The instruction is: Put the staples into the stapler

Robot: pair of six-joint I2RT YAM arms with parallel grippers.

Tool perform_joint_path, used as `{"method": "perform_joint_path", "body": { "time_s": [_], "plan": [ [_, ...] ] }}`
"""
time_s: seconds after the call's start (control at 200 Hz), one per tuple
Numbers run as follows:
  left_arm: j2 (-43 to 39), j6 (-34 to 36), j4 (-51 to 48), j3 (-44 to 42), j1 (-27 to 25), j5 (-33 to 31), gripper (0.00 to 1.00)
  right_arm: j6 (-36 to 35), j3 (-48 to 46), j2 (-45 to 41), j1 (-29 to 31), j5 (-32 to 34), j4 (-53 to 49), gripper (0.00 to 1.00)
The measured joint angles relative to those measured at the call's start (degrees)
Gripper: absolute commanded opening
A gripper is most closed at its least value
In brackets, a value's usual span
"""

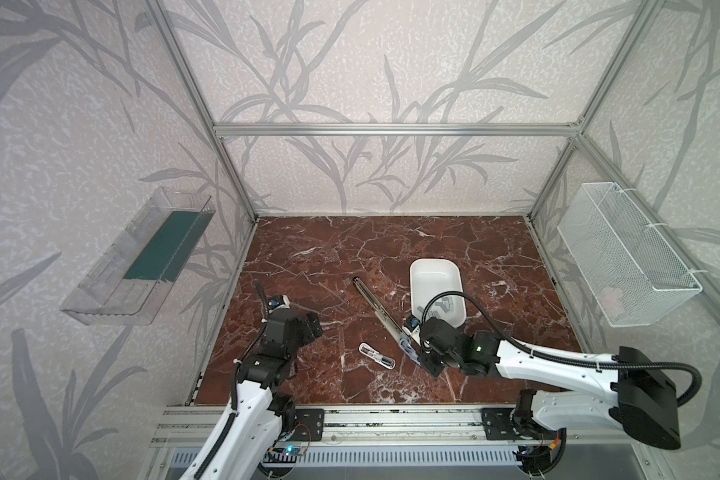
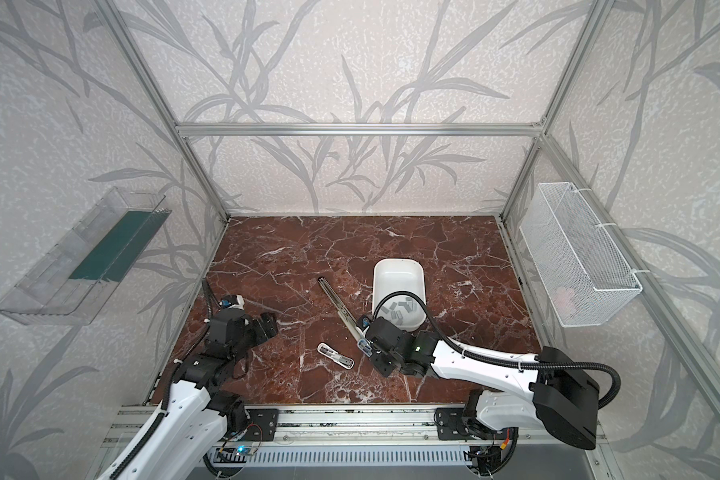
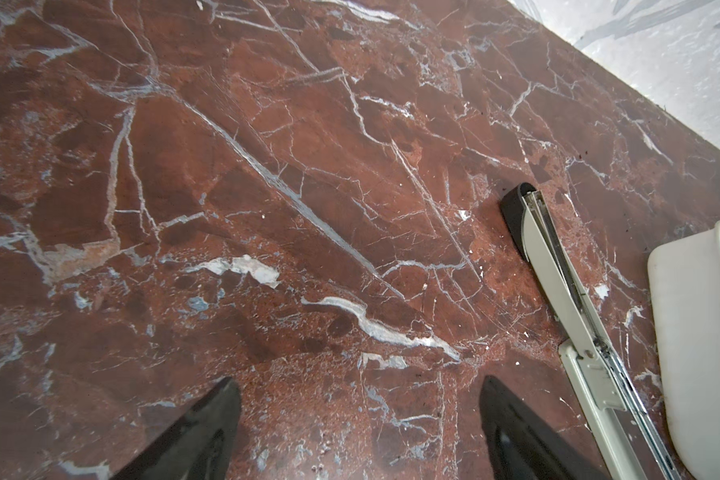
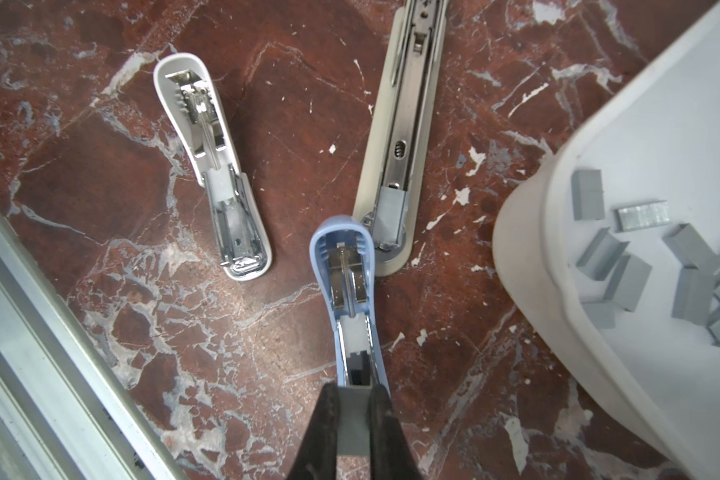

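A small blue stapler (image 4: 344,266) lies opened flat on the marble, its metal channel facing up. My right gripper (image 4: 352,388) is shut on a grey strip of staples (image 4: 352,419), held right over the near end of that channel. In both top views this gripper (image 1: 418,353) (image 2: 375,353) hangs low over the blue stapler (image 1: 406,347). More staples (image 4: 624,266) lie loose in a white tray (image 4: 537,270). My left gripper (image 3: 358,382) stands open above bare marble, well left of the staplers (image 1: 312,326).
A long beige stapler (image 4: 408,124) (image 1: 377,307) lies open beside the tray (image 1: 435,266), with a grey block at its near end. A small white stapler (image 4: 208,166) (image 1: 377,356) lies open near the front. An aluminium rail (image 4: 38,353) borders the front edge.
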Motion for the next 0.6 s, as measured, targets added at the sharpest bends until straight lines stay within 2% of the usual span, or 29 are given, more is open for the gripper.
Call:
{"method": "perform_joint_path", "body": {
  "time_s": [0.17,0.335,0.475,0.6],
  "plan": [
    [2.27,2.23,2.60,0.00,0.04,7.93,0.92,-0.46,0.00,2.01,0.00,-2.03,0.76,0.08],
    [-0.72,2.78,4.02,-0.22,0.04,16.52,0.94,-0.44,0.00,2.99,0.00,-2.38,1.51,0.08],
    [-4.72,2.05,5.09,-2.12,0.02,20.24,0.94,0.17,0.00,4.00,0.00,-1.90,1.42,0.08],
    [-5.64,1.95,5.09,-2.82,0.02,20.87,0.96,1.03,0.24,5.25,-0.11,-0.98,1.14,0.07]
  ]
}}
